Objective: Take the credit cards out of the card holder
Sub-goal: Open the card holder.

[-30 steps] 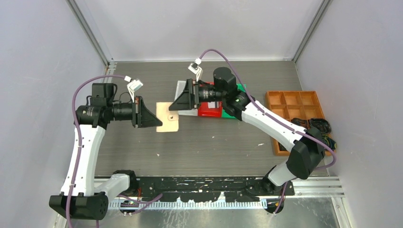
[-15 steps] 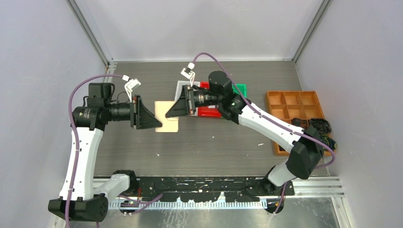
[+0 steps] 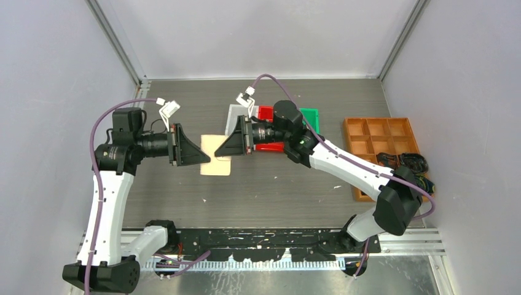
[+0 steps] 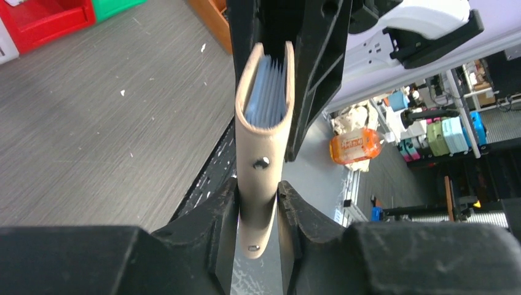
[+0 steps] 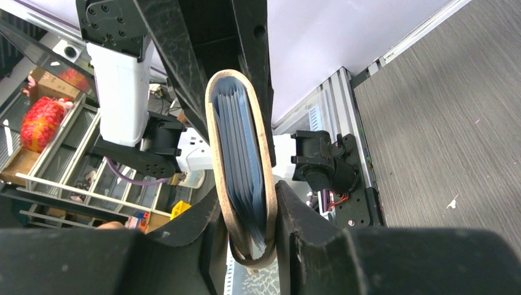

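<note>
Looking down from the top view, the card holder point(image 3: 216, 166) sits between the two arms near the middle of the counter point(image 3: 276, 184), and it is lifted high above it. The left hand point(image 3: 204, 158) pinches one edge and the right hand point(image 3: 220, 149) pinches the other edge. A red bin point(image 3: 265, 113), a green bin point(image 3: 310, 115) and a white bin point(image 3: 235, 117) stand just behind the right hand, and an orange tray point(image 3: 381, 132) lies well apart on the right, so none of them blocks the way. In the left wrist view, the left hand point(image 4: 258, 203) is closed on the tan card holder point(image 4: 261, 153), which is seen edge on. Thin blue-grey sheets point(image 4: 267, 92) show inside, but I cannot tell which are the credit cards and which are clear sleeves. In the right wrist view, the right hand point(image 5: 249, 215) is closed on the card holder point(image 5: 212, 153) from the other end, and the covers bow out around the sheets point(image 5: 236, 141). I think the holder is light, soft and bendy, so a hard squeeze would clamp the cards inside. The cards are likely stiff, thin and slippery. A good hold is one hand on a cover edge, with the other free to nip a card's edge. The two hands are very close and could bump.
</note>
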Robot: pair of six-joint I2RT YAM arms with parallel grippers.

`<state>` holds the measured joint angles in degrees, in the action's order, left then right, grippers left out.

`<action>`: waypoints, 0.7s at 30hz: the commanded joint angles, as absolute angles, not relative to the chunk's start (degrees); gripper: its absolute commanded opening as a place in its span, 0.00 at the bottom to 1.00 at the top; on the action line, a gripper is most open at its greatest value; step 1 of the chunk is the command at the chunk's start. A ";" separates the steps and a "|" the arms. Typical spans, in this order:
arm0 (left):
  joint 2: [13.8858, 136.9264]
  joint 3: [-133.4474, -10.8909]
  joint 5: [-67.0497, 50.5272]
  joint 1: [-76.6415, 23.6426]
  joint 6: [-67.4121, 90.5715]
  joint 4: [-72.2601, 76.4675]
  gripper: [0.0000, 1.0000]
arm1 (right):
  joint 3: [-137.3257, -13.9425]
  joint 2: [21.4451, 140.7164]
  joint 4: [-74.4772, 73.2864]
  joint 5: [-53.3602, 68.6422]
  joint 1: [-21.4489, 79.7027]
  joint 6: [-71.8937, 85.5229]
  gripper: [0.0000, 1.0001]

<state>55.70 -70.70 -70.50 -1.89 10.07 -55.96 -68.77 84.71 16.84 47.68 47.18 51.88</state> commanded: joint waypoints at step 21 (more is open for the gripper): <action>55.65 -71.19 -61.46 -1.97 18.47 -45.69 0.09 | -70.49 81.31 11.12 46.63 49.66 43.45 0.27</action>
<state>56.29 -70.67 -68.36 -2.22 19.07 -47.70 -67.61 83.83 14.44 47.00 49.04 48.36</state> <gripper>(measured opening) 0.197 0.334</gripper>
